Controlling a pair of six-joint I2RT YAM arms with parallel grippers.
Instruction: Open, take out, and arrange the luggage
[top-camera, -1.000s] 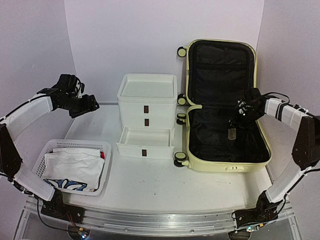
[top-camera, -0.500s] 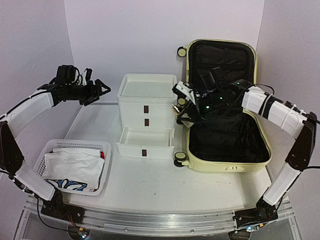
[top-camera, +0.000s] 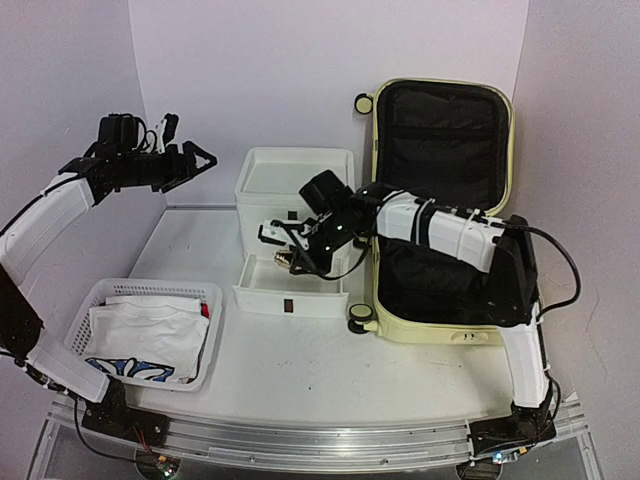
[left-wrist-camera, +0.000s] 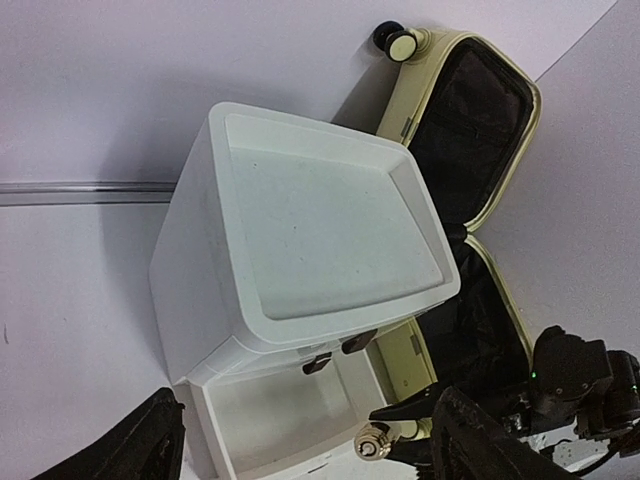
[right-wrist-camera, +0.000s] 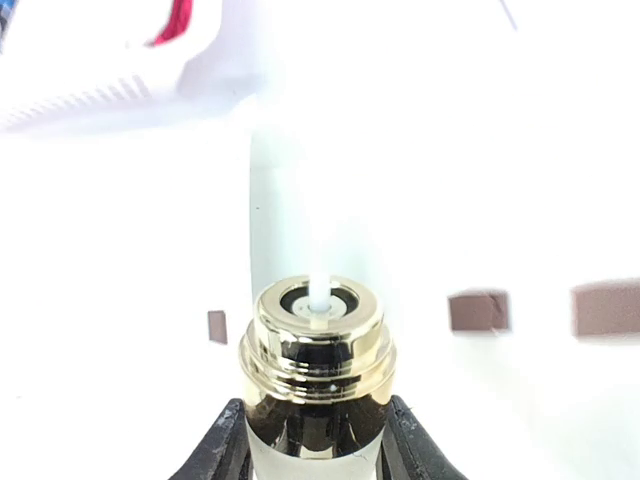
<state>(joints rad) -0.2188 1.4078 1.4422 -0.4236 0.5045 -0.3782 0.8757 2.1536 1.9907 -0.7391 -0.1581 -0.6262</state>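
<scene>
one luggage (top-camera: 440, 295) lies crosswise, wheels (top-camera: 358, 318) left

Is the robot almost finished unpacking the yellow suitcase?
Done: the luggage is open, and its black lining looks empty from above; a white cloth sits in the basket. In hand: the right gripper is shut on a gold-capped bottle, above the open bottom drawer of the drawer box. The left gripper hangs open, holding nothing. Left: setting the bottle down, probably in that drawer.
</scene>
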